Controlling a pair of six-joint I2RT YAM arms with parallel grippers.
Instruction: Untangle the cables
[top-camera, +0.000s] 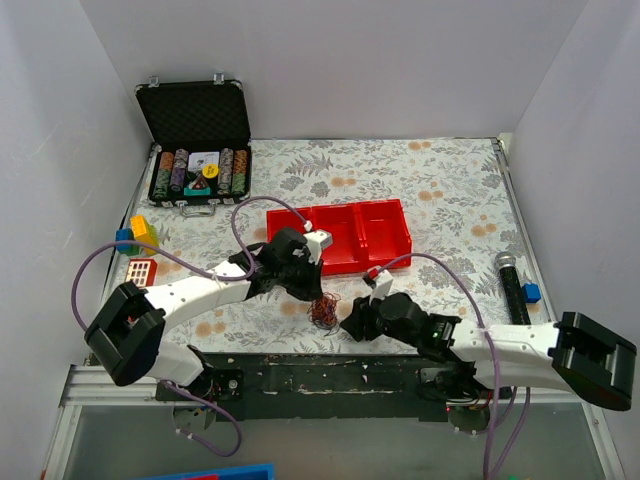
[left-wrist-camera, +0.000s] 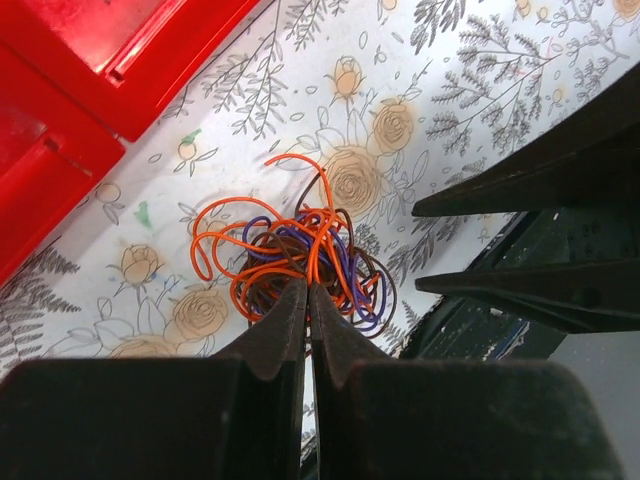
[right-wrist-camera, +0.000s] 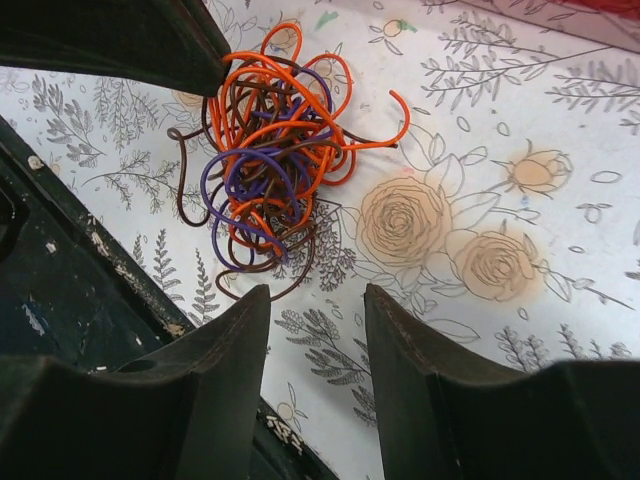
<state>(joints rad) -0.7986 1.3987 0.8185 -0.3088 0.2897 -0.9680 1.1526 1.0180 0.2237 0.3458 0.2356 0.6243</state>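
The left claw (left-wrist-camera: 307, 290), closed, pinches strands of the cables (left-wrist-camera: 300, 250), likely to anchor them, while the right claw (right-wrist-camera: 316, 295) hovers parted just right of them.

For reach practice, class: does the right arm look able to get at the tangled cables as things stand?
Probably yes: the right gripper is open, the cables lie ahead with nothing between; the left gripper pinches their far side.

No legible text or labels anywhere.
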